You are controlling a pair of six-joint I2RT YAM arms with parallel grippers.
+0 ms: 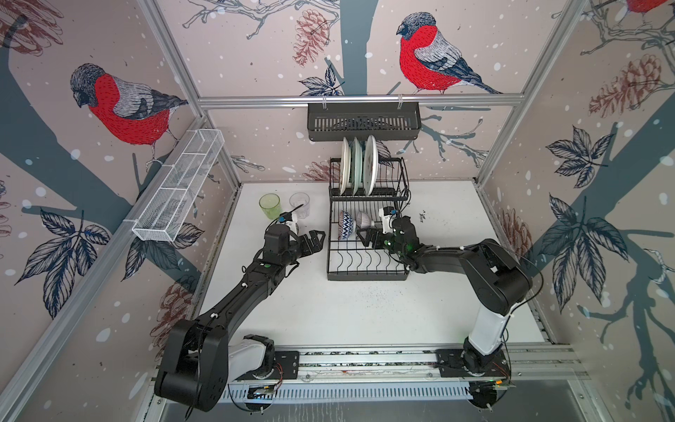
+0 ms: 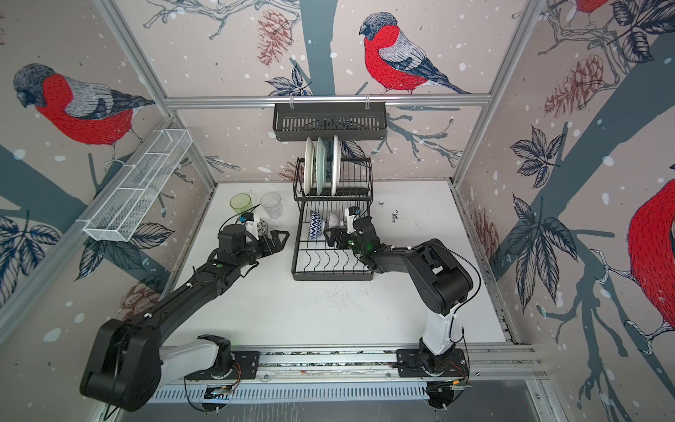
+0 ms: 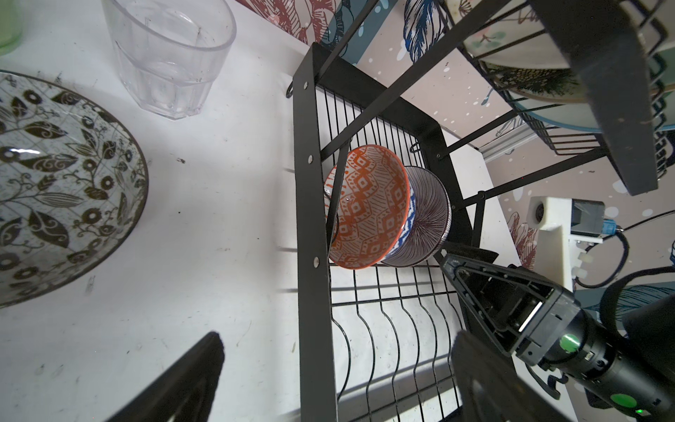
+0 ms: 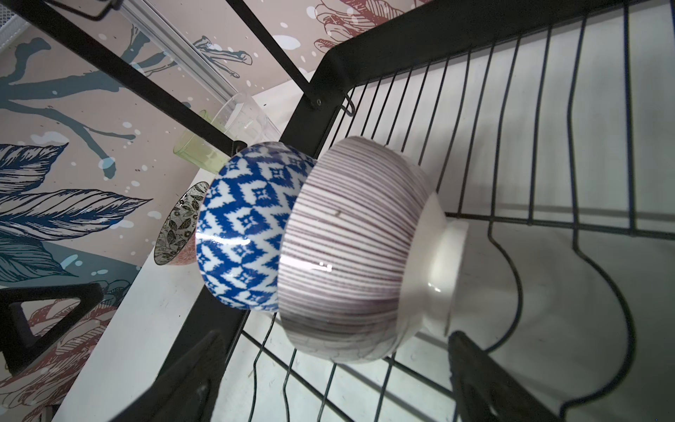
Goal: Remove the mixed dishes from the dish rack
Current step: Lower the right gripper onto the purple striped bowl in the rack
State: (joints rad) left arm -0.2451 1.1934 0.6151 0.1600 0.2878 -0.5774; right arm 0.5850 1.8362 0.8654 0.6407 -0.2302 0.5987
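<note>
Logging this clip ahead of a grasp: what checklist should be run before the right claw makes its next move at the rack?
1. Right claw open: ok.
2. Striped bowl framed by that claw: ok, in the right wrist view.
3. Striped bowl free of the blue bowl: not ok, they sit nested on edge.
4. Left claw clear of the dish rack: ok, open beside it.
5. Plates out of the path: ok, upright on the upper tier.

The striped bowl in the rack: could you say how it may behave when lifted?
The striped bowl looks glazed and shiny, so probably slippery and breakable. Lying on its side against the blue bowl, it may roll or nudge that one.
</note>
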